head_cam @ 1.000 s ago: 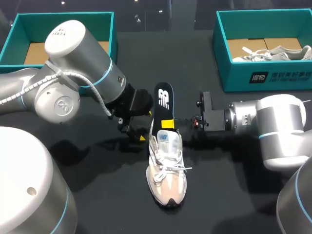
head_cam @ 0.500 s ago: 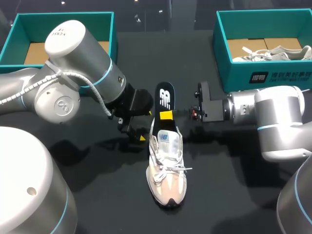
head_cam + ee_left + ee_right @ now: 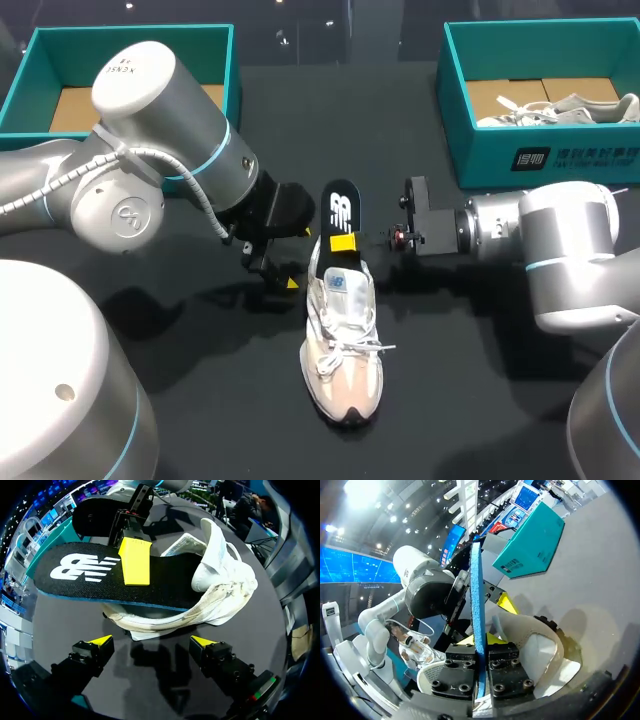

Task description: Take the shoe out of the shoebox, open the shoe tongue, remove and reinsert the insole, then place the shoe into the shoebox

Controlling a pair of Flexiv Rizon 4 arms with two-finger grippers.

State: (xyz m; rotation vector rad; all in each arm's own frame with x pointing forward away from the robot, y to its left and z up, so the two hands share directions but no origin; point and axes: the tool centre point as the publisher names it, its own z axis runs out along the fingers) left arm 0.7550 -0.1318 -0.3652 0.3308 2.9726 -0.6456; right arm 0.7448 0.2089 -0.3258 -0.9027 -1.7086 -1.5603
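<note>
A white and pink shoe (image 3: 341, 345) lies on the black table, toe toward the front edge. Its black insole (image 3: 339, 205) sticks out of the heel opening, tilted up and back. My right gripper (image 3: 345, 243) comes in from the right and is shut on the insole; one yellow fingertip (image 3: 136, 560) lies flat on its top. In the right wrist view the insole's blue edge (image 3: 477, 605) runs between my right gripper (image 3: 479, 645) fingers, over the shoe (image 3: 532, 647). My left gripper (image 3: 278, 268) stands open just left of the heel; in its own view the left gripper (image 3: 151, 642) faces the shoe (image 3: 215, 587) and insole (image 3: 100, 572).
A teal box (image 3: 130, 40) with a cardboard bottom stands at the back left. Another teal box (image 3: 540, 160) at the back right holds a second white shoe (image 3: 560, 108). The left arm's large housing (image 3: 150, 150) hangs over the table's left part.
My right gripper's fingers have closed onto the insole, and the right wrist has shifted slightly. The insole's free end has shifted a little. The left arm and the shoe have stayed put.
</note>
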